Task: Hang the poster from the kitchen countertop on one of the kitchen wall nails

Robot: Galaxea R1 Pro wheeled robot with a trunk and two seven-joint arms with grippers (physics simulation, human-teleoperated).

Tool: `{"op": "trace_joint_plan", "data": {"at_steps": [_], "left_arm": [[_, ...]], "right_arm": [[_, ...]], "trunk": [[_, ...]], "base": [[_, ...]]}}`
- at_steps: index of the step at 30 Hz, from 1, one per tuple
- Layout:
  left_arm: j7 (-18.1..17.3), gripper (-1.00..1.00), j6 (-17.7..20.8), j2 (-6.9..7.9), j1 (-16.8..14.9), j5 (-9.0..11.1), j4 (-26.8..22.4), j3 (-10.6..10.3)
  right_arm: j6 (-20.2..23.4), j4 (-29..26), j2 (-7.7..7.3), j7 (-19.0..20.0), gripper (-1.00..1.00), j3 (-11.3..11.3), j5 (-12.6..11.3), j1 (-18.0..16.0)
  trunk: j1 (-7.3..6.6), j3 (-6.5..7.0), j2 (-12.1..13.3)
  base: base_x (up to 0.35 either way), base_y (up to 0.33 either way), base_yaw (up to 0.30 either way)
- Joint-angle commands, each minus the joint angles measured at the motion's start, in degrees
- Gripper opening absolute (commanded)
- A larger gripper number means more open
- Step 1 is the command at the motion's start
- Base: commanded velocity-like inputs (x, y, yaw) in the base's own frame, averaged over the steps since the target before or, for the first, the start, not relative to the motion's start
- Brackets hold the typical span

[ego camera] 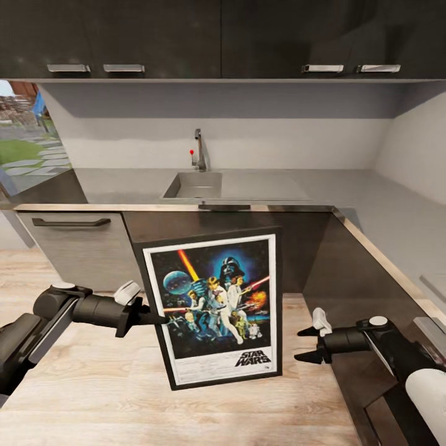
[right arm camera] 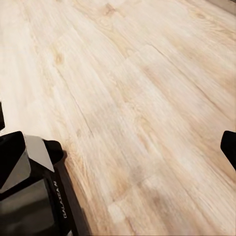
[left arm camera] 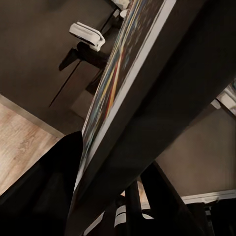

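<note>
The poster (ego camera: 214, 310), black-framed with a space scene and "STAR WARS" on its white bottom strip, hangs upright and slightly tilted in front of the dark base cabinets. My left gripper (ego camera: 158, 320) is shut on its left edge. In the left wrist view the poster's frame (left arm camera: 147, 88) runs close and edge-on between the fingers. My right gripper (ego camera: 308, 344) stands open a little to the right of the poster, not touching it. In the right wrist view its dark fingertips (right arm camera: 228, 145) frame bare wooden floor. Behind lies the grey kitchen countertop (ego camera: 347, 192) with steel sink (ego camera: 195, 184) and tap (ego camera: 199, 150).
Dark upper cabinets (ego camera: 223, 37) hang over the grey back wall. The counter turns a corner and runs along the right side (ego camera: 402, 235), close to my right arm. A window (ego camera: 31, 136) is at far left. Light wooden floor (ego camera: 93, 384) lies below.
</note>
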Motion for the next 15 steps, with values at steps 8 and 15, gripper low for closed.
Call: {"op": "trace_joint_plan", "data": {"at_steps": [8, 15], "left_arm": [[0.02, -1.00, 0.58, 0.06, -0.08, 0.41, -0.02, -0.25], [0.02, -1.00, 0.58, 0.06, -0.10, 0.41, -0.08, -0.26]], "right_arm": [[0.27, 0.09, 1.34, 0.17, 1.00, 0.25, 0.01, 0.15], [0.01, 0.15, 1.90, 3.17, 1.00, 0.17, -0.25, 0.21]], "trunk": [[0.00, -0.05, -0.03], [0.00, -0.05, -0.03]], "base": [[0.000, 0.000, 0.000], [0.000, 0.000, 0.000]]}}
